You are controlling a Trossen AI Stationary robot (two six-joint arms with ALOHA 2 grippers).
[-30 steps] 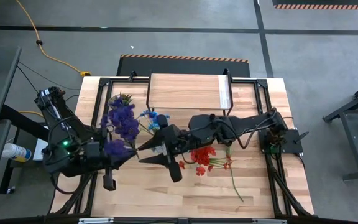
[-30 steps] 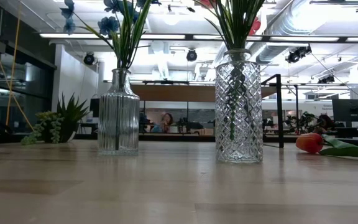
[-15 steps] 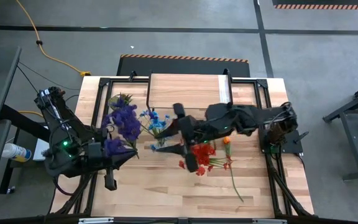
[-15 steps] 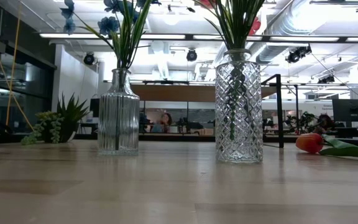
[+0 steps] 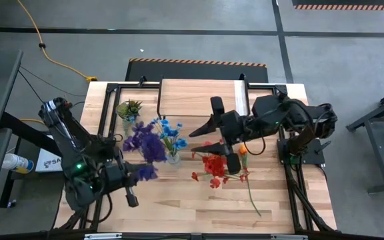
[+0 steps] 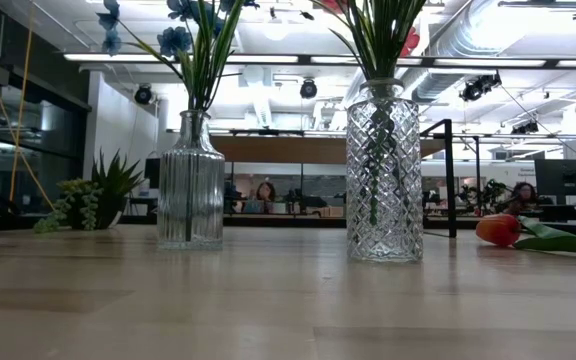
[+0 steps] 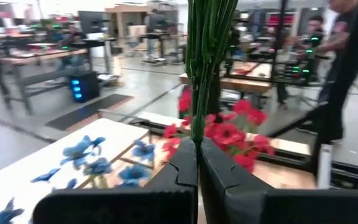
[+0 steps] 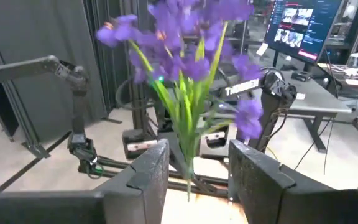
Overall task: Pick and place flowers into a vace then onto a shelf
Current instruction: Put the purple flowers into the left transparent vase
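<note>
My left gripper [image 5: 137,179] [image 7: 197,155] is shut on a bunch of purple flowers [image 5: 144,143] [image 8: 185,68] at the table's left. The bunch is just left of the ribbed glass vase [image 6: 190,180] with blue flowers [image 5: 171,132]. A diamond-cut vase [image 6: 383,175] stands on the table with red flowers [image 5: 215,165] in it. One orange flower [image 5: 243,152] [image 6: 498,230] lies flat on the table. My right gripper [image 5: 195,138] [image 8: 197,180] hangs open and empty above the red flowers, pointing at the purple bunch. The shelf [image 5: 202,100] stands at the far middle. My left gripper pinches the bundled green stems [image 7: 195,127] of the purple flowers between its two fingers. The fingers come in level, across the stems. The bunch stands about upright, blooms on top, lifted clear of the table.
A small green spiky potted plant [image 5: 129,108] [image 6: 93,200] stands at the far left beside the shelf. Bare planks lie along the near edge [image 5: 199,207]. Dark metal frame rails [image 5: 292,193] run along the table's sides. People sit far off in the room beyond.
My right gripper has drawn back toward the table's right edge and risen, away from the blue flowers, staying open. My left gripper has gone down with the purple bunch, which now stands closer to the blue-flower vase.
</note>
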